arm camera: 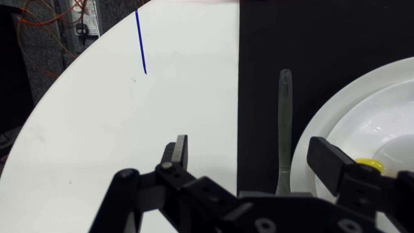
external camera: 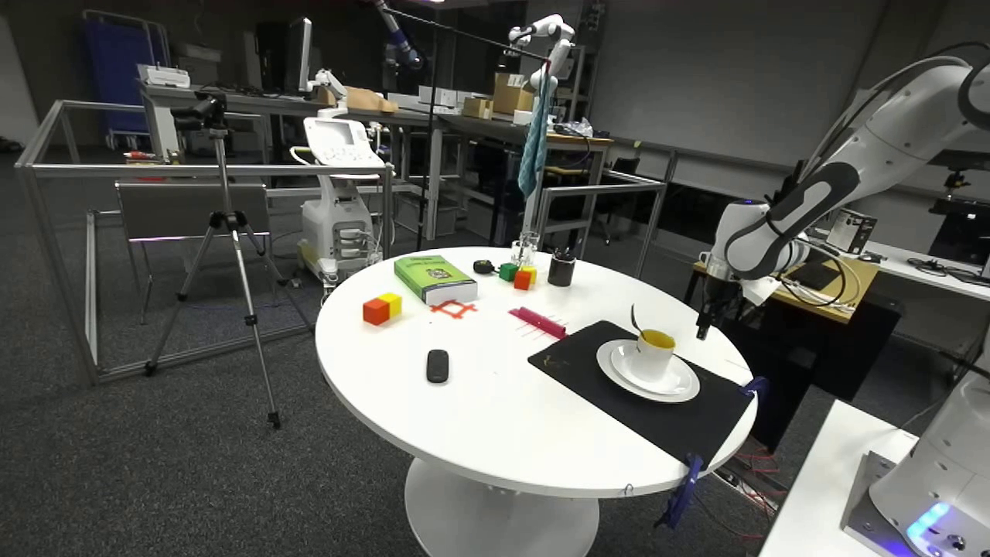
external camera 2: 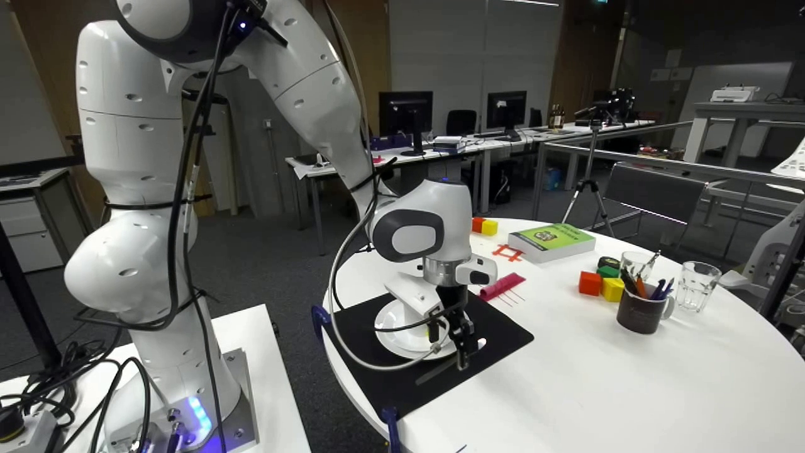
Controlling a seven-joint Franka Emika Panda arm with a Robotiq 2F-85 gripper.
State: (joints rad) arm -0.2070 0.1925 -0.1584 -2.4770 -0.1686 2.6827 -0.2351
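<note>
My gripper (arm camera: 249, 139) stands open with nothing between its fingers. In the wrist view its jaws span the edge of a black mat (arm camera: 258, 97) and a grey, see-through-looking knife (arm camera: 285, 116). That knife lies flat on the mat beside a white plate (arm camera: 318, 124), its lower end hidden behind the gripper. One finger (arm camera: 326, 165) appears over the plate's rim, the other over bare white table. A white cup (external camera: 652, 360), yellow inside, sits on the stacked plates with a spoon (external camera: 635, 321) in it. In an exterior view the gripper (external camera 2: 449, 353) hangs over the knife (external camera 2: 434, 372).
Blue clamps (external camera: 683, 491) grip the mat at the round table's edge. Further off are a pink bar (external camera: 539, 322), a black remote (external camera: 438, 366), a green book (external camera: 437, 278), coloured blocks (external camera: 377, 312), a dark mug of pens (external camera 2: 640, 311) and a glass (external camera 2: 697, 286).
</note>
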